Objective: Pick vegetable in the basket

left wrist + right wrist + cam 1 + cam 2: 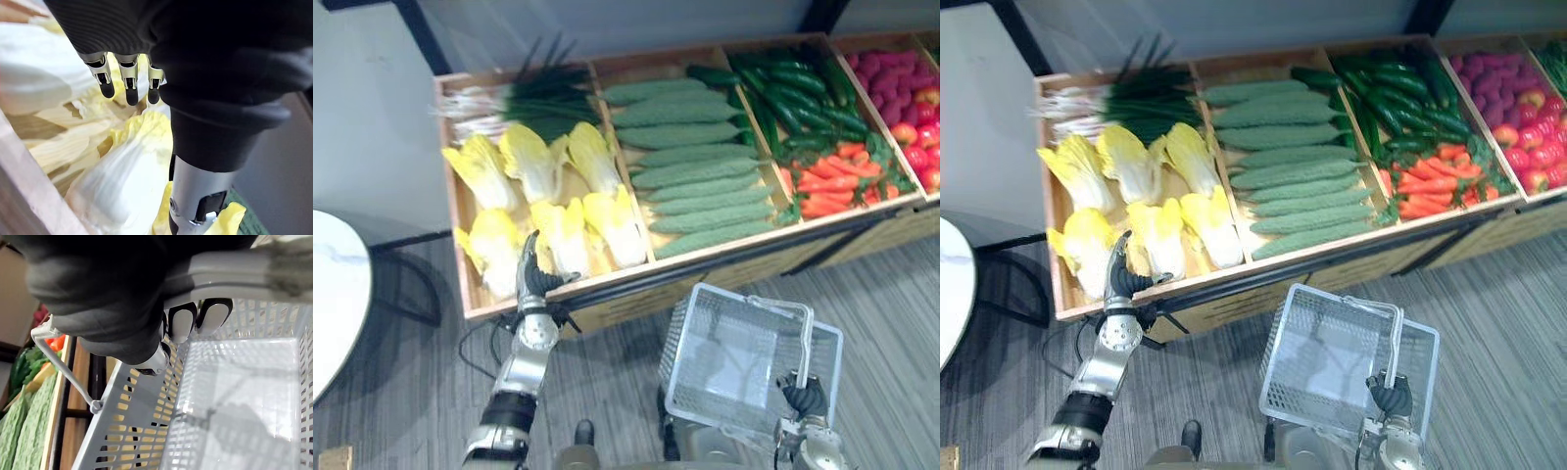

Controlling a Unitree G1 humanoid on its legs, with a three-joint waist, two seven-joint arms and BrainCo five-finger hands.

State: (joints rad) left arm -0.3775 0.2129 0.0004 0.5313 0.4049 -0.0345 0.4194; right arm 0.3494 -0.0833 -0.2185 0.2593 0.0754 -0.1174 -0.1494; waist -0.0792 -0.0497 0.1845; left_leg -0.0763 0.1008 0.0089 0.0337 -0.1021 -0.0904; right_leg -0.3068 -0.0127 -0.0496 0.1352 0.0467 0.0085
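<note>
Several pale yellow napa cabbages [563, 186] lie in the left compartment of a wooden produce stand. My left hand [533, 279] hovers at that compartment's front edge, fingers [127, 83] straight and open just above a cabbage [127, 181], holding nothing. A light grey plastic basket [744, 357] hangs low in front of the stand, with nothing in it. My right hand [803, 397] is shut on the basket's handle [234, 276] at its near side.
Green onions [524, 103] lie behind the cabbages. Bumpy green gourds [690, 166] fill the middle bin, then cucumbers [798, 93] and carrots [827, 176], with red fruit [911, 108] at far right. A round white table [333, 294] stands at left. Grey plank floor lies below.
</note>
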